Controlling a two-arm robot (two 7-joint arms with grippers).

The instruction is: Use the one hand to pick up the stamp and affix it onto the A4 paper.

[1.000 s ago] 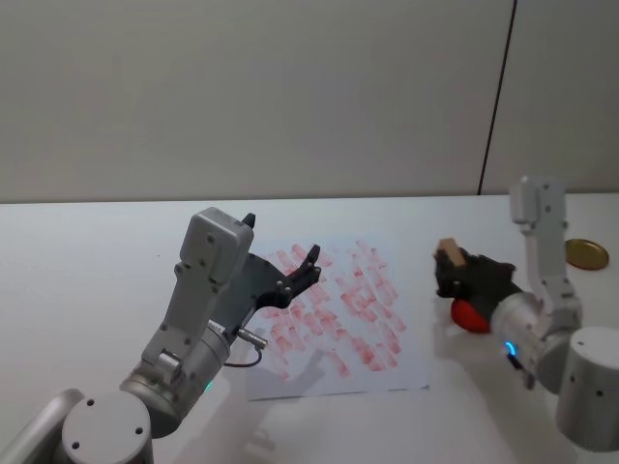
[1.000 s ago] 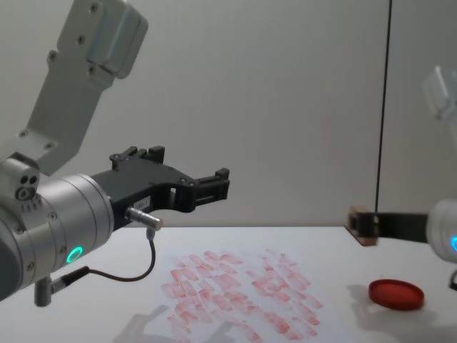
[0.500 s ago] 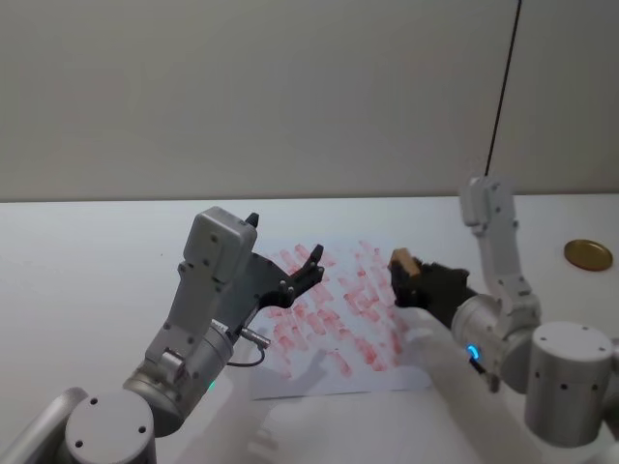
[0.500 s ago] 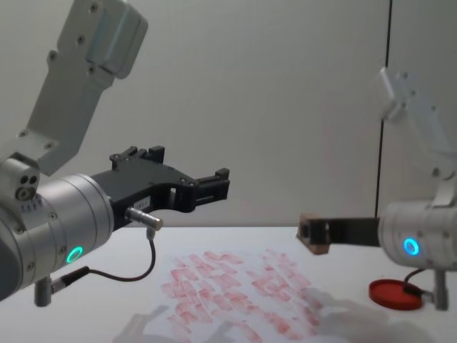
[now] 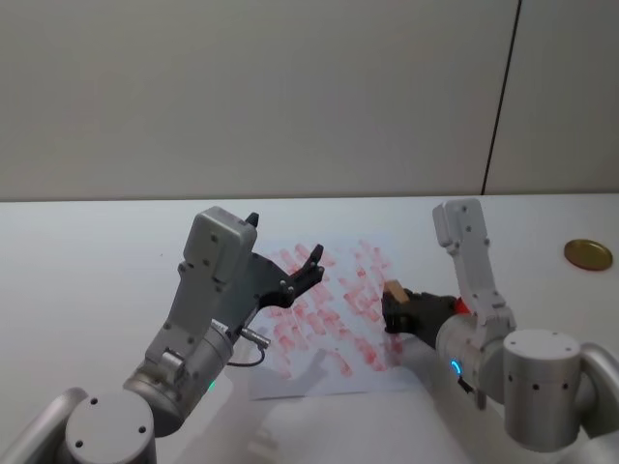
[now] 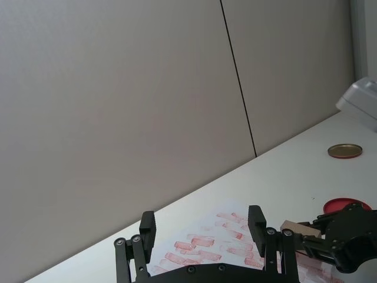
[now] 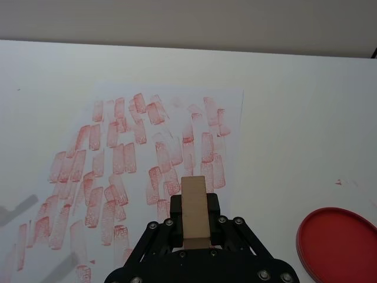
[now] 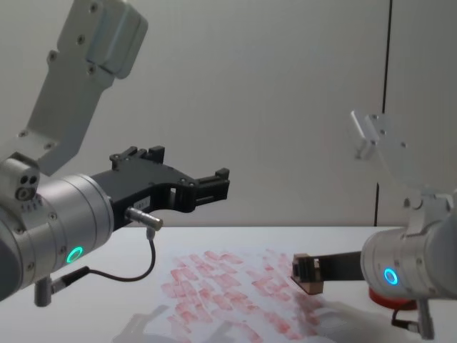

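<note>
My right gripper [image 5: 391,311], the hand with the blue ring, is shut on the stamp [image 5: 394,290], a small tan wooden block. The stamp [image 8: 307,275] hangs low over the right part of the A4 paper [image 8: 228,294]; I cannot tell whether it touches the sheet. In the right wrist view the stamp [image 7: 194,211] stands between the black fingers above the red-marked A4 paper [image 7: 147,159]. My left gripper [image 5: 280,244], with the green ring, is held open above the paper's left side, with nothing in it.
A flat red round ink pad [image 7: 339,244] lies on the white table to the right of the paper. A gold round lid [image 5: 588,254] sits farther off at the right. The left arm [image 8: 64,221] fills much of the near left.
My right gripper has carried the stamp leftward from above the ink pad to over the paper's right part, and lower. The left arm has not moved.
</note>
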